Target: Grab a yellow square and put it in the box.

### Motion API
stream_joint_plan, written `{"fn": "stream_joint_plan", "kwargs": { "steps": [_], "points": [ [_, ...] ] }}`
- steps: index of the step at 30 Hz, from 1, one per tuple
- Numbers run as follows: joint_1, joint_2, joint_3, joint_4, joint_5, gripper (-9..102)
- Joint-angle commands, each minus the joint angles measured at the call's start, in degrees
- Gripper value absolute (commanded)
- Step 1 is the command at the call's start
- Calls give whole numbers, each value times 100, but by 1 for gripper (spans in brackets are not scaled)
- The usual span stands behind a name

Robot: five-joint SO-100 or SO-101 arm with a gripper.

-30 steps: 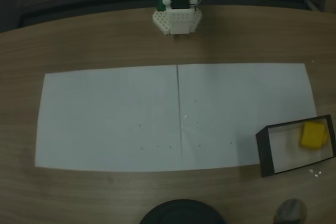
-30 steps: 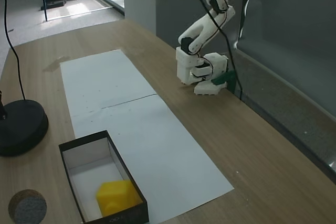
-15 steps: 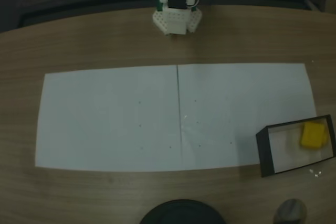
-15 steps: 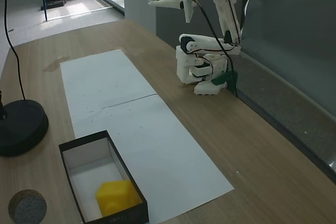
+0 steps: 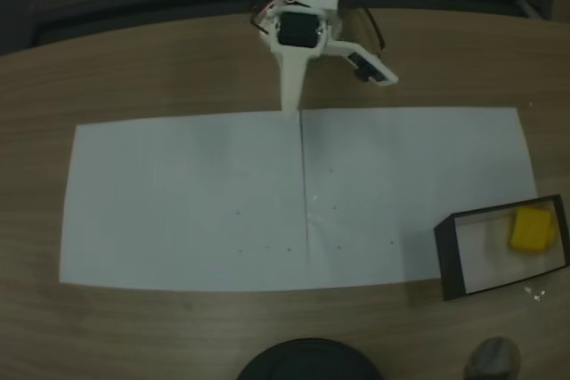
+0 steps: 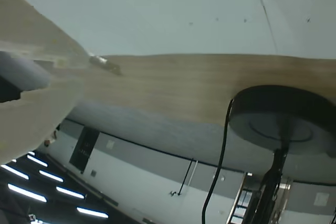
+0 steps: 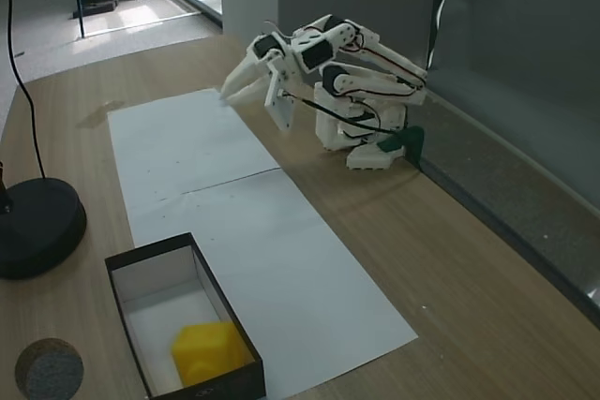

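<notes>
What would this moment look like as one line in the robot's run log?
yellow square: inside box | gripper: shut, empty, low near white paper, far from box | task: block looks placed

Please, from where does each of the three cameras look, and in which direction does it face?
A fixed view: above the table, looking down at the white paper, with the arm coming in from the top edge and its shut gripper over the wood.
Another fixed view: beside the table at one end of the paper, looking along it toward the arm; the gripper is low.
Wrist view: on the arm, picture inverted, facing the black round base; a pale finger shows left.
Both fixed views share the box holding the yellow square.
</notes>
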Motion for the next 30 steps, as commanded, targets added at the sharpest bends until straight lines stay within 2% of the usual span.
{"fn": "stream_joint_plan", "kwargs": {
  "steps": [1,7,19,30],
  "points": [
    [-123,132,88,-123,563,0],
    [-431,123,457,369,738,0],
    [-563,132,501,1986,738,0],
    [-527,123,475,2039,765,0]
  ]
}}
